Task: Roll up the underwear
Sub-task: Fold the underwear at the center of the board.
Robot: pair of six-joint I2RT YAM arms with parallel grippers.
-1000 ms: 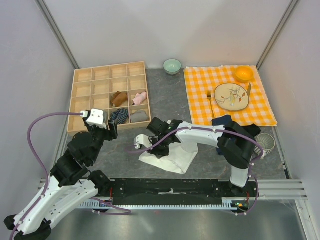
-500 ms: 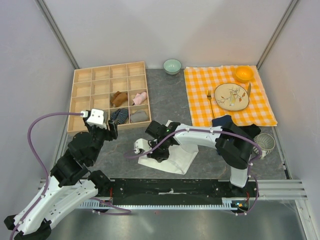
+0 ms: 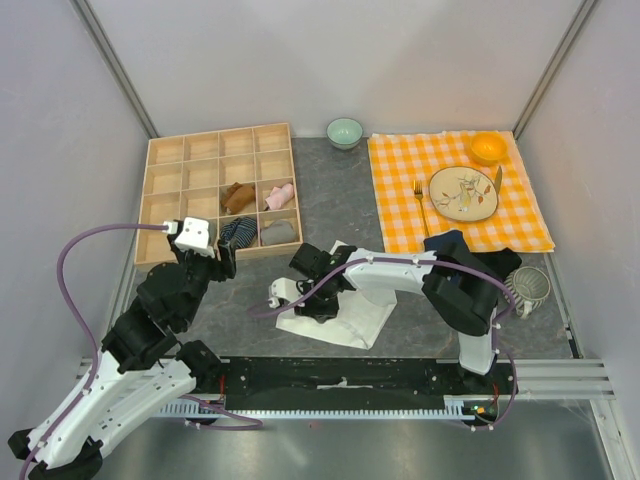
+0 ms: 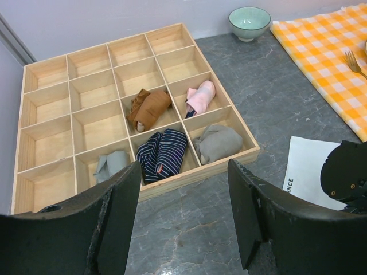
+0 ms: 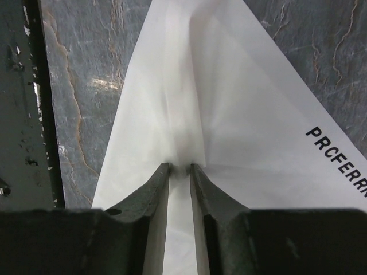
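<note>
The cream-white underwear (image 3: 355, 322) lies flat on the grey marbled table (image 3: 330, 200) at 6 o'clock — creased, with black lettering along one edge. The right gripper (image 5: 179, 168) is clamped on a raised fold of it. The rust-brown underwear (image 4: 150, 107) sits bundled in the wooden tray (image 4: 206, 170) at 10 o'clock — there the left gripper (image 4: 183, 166) hangs with fingers spread wide. Pale walls all round.

The flat cream-white cloth garment (image 5: 241, 97) on the grey stone-patterned worktop (image 5: 86, 86) is carrying black printed capitals (image 5: 338, 157). In the right wrist view they are seeming to read "PRCFERR", and the word is running off the right edge of the picture. In the left wrist view only "NCE" is showing, standing sideways near the garment's left edge. Nothing else is carrying readable writing.
</note>
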